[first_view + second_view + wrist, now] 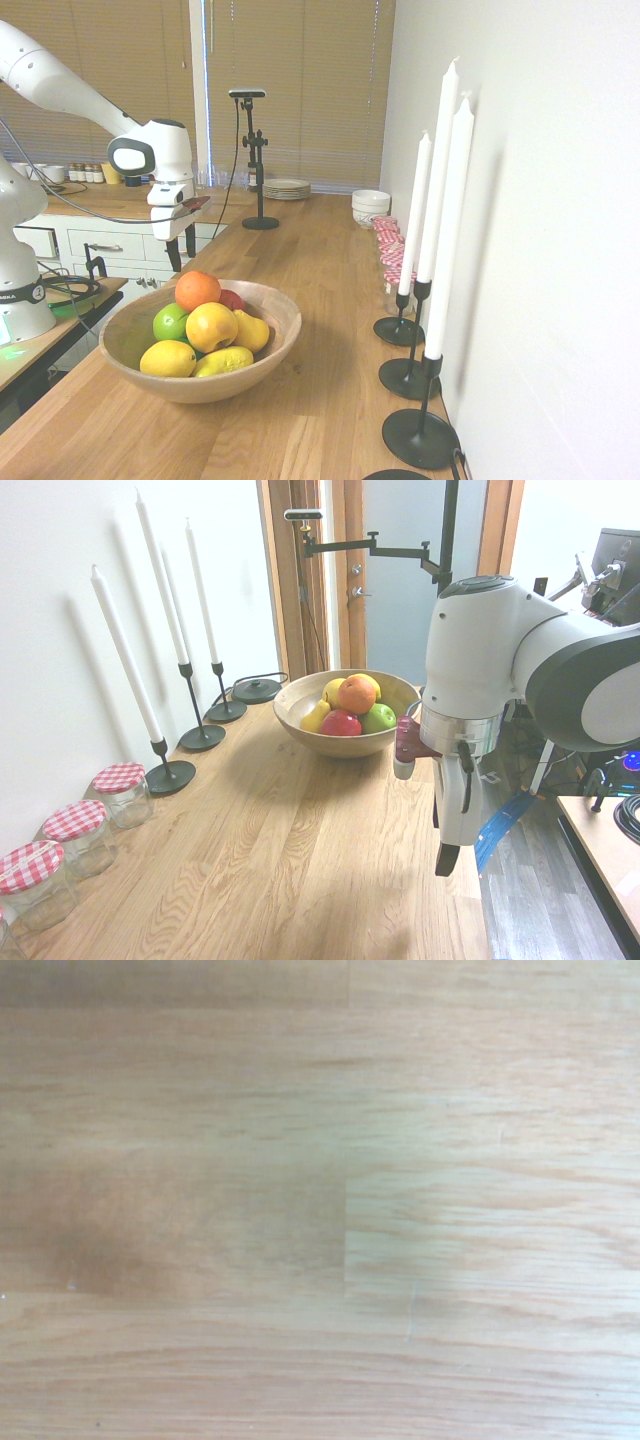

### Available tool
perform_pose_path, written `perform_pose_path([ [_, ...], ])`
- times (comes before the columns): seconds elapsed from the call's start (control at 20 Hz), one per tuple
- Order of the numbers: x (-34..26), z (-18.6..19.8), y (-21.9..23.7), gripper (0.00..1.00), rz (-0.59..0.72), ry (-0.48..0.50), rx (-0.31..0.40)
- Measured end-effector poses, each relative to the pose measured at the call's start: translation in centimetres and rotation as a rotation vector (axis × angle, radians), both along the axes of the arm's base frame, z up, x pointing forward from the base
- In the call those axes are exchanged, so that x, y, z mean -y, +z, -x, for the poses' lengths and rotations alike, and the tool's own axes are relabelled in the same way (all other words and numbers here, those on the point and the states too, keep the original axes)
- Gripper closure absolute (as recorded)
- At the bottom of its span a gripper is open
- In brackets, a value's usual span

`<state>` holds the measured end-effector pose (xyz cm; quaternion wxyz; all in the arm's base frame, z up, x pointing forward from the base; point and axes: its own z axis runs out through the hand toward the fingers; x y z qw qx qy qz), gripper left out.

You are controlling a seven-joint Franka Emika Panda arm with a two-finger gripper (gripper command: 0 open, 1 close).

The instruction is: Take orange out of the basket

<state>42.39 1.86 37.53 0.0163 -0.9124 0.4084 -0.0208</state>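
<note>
The pincer (182, 252) hangs over the surface (400, 1260), spread and with nothing in it. To do this well, I'd bring it across above the rim, centre it over the orange (198, 290), then lower straight down, one finger each side, without nudging the neighbouring fruit. The orange sits apart from the pincer and higher than its fingertips, atop the fruit heaped in the wooden basket (286, 342).

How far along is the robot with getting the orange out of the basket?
It looks not yet begun: the orange sits on top of the other fruit in the basket. Nothing is in hand; the gripper is open beside the basket. Grasping, lifting out and setting down the orange all remain.
</note>
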Motion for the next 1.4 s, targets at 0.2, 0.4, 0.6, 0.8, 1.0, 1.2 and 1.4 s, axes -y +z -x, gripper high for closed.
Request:
perform_pose_path([
  [0.2, 0.6, -0.7, 1.2, 0.0, 0.002, -0.011, 0.014],
  [0.4, 3.9, -3.1, 7.0, 0.0, 0.007, -0.071, 0.073],
  [0.6, 7.9, -4.6, 12.3, 0.0, 0.006, -0.13, 0.121],
  [0.8, 12.9, -6.1, 15.8, 0.0, 0.002, -0.179, 0.139],
  [1.0, 18.7, -7.5, 18.4, 0.0, 0.003, -0.269, 0.147],
  [1.2, 23.8, -8.3, 18.8, 0.0, -0.016, -0.362, 0.142],
  [1.4, 28.1, -8.6, 18.5, 0.0, -0.03, -0.437, 0.135],
])
